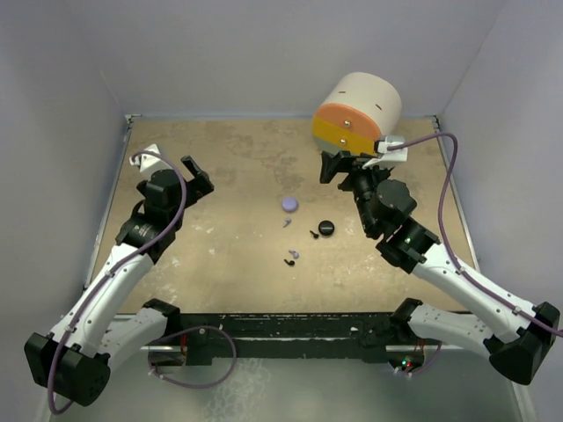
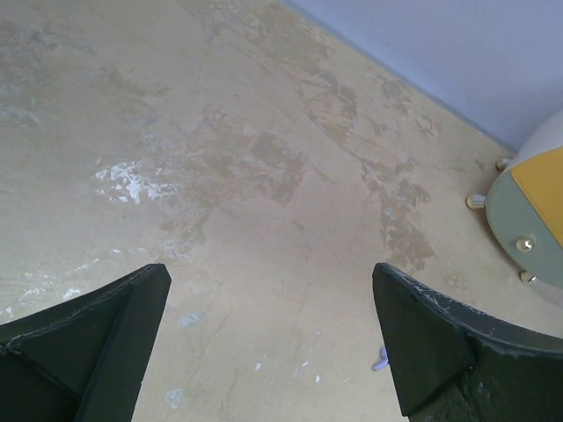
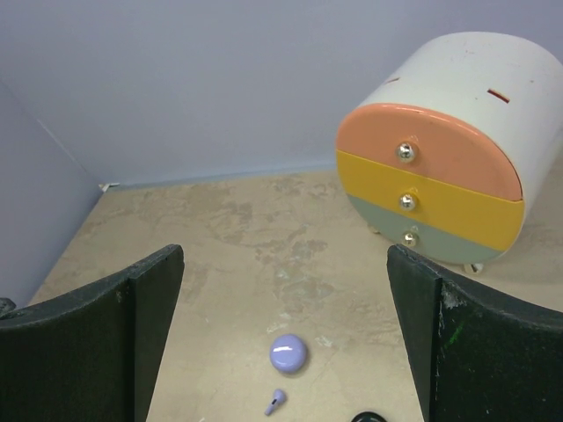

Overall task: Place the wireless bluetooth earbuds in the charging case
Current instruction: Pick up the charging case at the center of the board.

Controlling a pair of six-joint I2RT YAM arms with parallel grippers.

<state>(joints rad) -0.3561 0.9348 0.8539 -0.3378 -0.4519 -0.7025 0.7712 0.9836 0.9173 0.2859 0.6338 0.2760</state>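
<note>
Two round charging cases lie mid-table: a lavender case (image 1: 289,204) (image 3: 288,352) and a black case (image 1: 326,228) (image 3: 369,417). Around them lie the tiny earbuds: a lavender earbud (image 1: 287,223) (image 3: 275,402) just below the lavender case, a black earbud (image 1: 314,234) beside the black case, and a lavender and black pair (image 1: 292,258) nearer the front. My left gripper (image 1: 201,176) (image 2: 273,334) hangs open at the far left, empty, with one lavender earbud (image 2: 381,359) showing beside its right finger. My right gripper (image 1: 339,169) (image 3: 283,290) stands open and empty behind the cases.
A white cylindrical drawer unit (image 1: 356,114) (image 3: 440,167) (image 2: 537,220) with orange, yellow and grey-green drawers stands at the back right, close to my right gripper. Pale walls enclose the beige table (image 1: 237,158) on three sides.
</note>
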